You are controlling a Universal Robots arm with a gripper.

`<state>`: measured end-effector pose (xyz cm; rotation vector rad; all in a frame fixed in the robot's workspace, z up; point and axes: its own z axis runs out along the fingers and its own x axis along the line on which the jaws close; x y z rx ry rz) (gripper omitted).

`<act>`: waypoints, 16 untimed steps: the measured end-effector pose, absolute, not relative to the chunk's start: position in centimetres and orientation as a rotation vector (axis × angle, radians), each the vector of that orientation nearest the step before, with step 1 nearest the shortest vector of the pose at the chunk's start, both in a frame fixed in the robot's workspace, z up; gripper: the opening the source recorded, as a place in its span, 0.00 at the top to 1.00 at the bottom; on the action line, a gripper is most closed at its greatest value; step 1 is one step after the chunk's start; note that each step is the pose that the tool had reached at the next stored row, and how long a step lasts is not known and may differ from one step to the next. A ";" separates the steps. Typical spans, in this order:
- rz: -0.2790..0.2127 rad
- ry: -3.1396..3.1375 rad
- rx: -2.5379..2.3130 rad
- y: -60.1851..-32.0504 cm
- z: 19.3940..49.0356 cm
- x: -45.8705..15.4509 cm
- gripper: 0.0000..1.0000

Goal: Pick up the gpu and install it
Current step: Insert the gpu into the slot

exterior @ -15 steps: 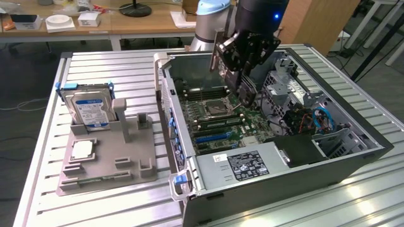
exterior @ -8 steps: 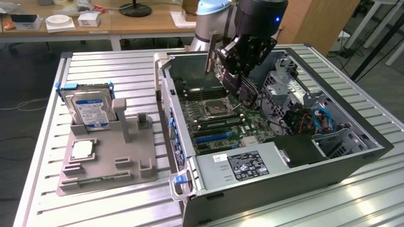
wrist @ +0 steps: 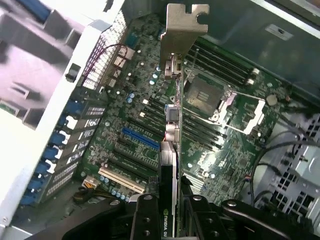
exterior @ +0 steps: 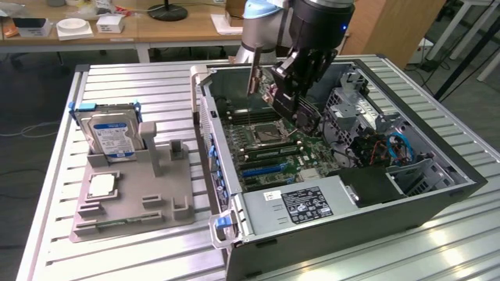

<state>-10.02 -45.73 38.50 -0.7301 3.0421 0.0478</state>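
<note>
One thin gpu, likely light, stiff and fragile, is clamped edge-on in the narrowly parted claw, opposite its bracket.

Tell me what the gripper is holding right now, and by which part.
The gripper holds the gpu, clamped across the card body at the end away from its metal bracket, above the motherboard.

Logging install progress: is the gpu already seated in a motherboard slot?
No, the tool holds the gpu in the air above the motherboard, not pushed into any slot.
</note>
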 end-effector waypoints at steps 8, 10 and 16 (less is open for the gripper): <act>0.049 2.983 -0.949 -45.7 37.8 -10.0 0.74; 0.049 2.965 -1.005 -45.7 37.7 -10.0 0.74; 0.050 2.908 -1.165 -45.7 37.2 -10.0 0.74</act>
